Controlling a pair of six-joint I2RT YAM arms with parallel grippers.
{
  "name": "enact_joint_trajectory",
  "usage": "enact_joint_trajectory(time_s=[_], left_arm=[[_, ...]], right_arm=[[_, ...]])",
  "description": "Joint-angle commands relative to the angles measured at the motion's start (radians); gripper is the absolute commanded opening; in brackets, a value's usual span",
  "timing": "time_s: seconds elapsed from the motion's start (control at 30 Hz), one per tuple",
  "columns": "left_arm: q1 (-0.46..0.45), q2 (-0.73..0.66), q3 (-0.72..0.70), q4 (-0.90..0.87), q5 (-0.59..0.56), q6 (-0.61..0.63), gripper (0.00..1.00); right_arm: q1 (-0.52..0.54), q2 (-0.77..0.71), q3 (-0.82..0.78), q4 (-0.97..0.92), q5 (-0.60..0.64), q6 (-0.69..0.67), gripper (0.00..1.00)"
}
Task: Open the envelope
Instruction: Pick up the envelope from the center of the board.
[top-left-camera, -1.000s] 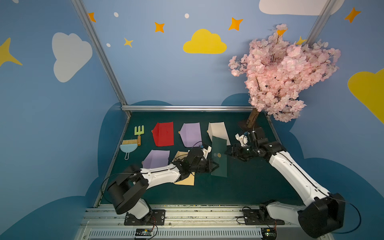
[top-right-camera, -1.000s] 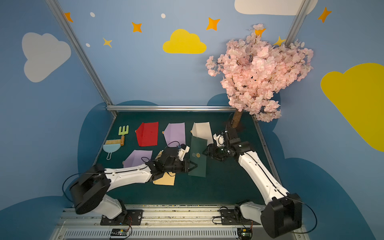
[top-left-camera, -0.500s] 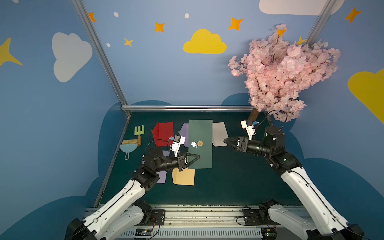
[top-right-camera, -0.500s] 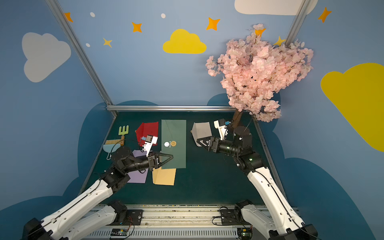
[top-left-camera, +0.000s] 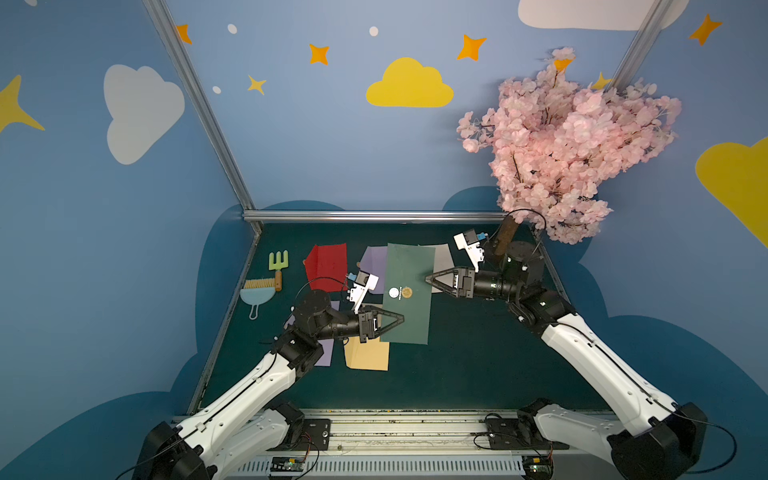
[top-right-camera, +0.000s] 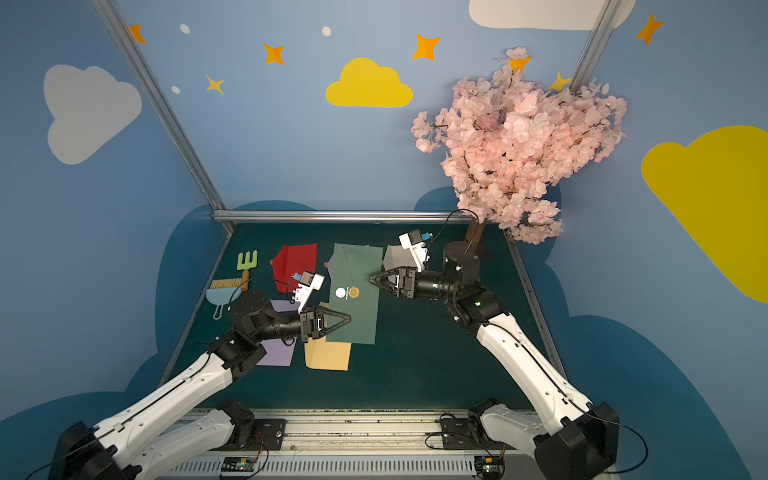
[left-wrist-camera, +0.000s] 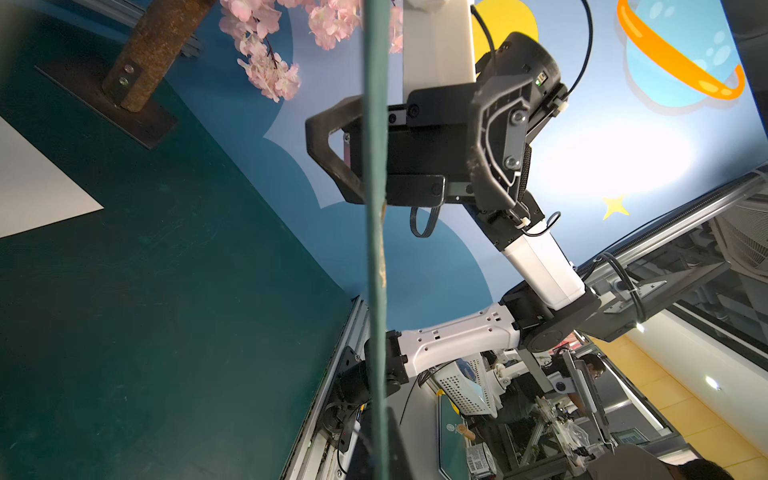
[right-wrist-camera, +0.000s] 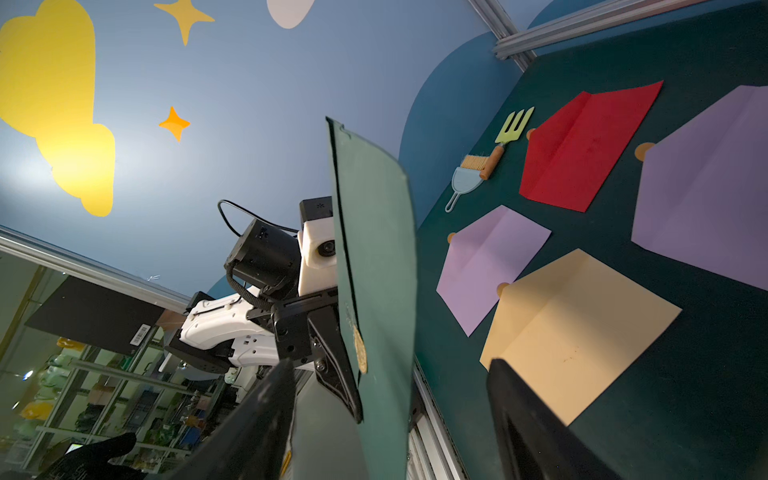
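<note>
Judging from both top views, you have the green envelope (top-left-camera: 417, 305) raised off the table (top-left-camera: 478, 365), the left gripper (top-left-camera: 400, 320) clamped on one long edge and the right gripper (top-left-camera: 429, 279) with jaws apart astride the opposite edge; the flap looks unopened. Whether the closure discs (top-left-camera: 400, 292) are tied is too small to tell, and both wrist views catch the envelope nearly edge-on

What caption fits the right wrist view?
Left gripper holds the green envelope edge-on between the open jaws of the right gripper.
</note>
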Motion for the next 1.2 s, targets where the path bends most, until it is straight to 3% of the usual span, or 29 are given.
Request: enact_joint_trajectory(time_s=[0.0, 0.2, 0.4, 0.57, 0.73, 0.97, 1.17], left_arm=[[0.002, 0.023, -0.010, 0.044, 0.024, -0.005, 0.03], [0.002, 0.039, -0.016, 0.060, 0.009, -0.006, 0.03], [0.002, 0.050, -0.025, 0.089, 0.006, -0.017, 0.03], [0.002, 0.044, -0.025, 0.077, 0.006, -0.013, 0.03], [0.005, 0.016, -0.014, -0.050, -0.053, 0.058, 0.20], [0.005, -0.028, 0.107, -0.421, -0.233, 0.267, 0.47], [0.006, -0.059, 0.182, -0.601, -0.397, 0.390, 0.54]], right_arm=[[0.034, 0.036, 0.050, 0.059, -0.014, -0.007, 0.59], [0.071, 0.073, 0.082, 0.082, -0.018, -0.002, 0.14], [0.082, 0.083, 0.084, 0.086, -0.020, 0.002, 0.00], [0.086, 0.087, 0.082, 0.096, -0.016, 0.005, 0.00], [0.087, 0.081, 0.110, 0.040, 0.003, -0.016, 0.00], [0.086, 0.078, 0.167, -0.176, 0.091, -0.116, 0.00], [0.085, 0.071, 0.205, -0.330, 0.215, -0.166, 0.00]])
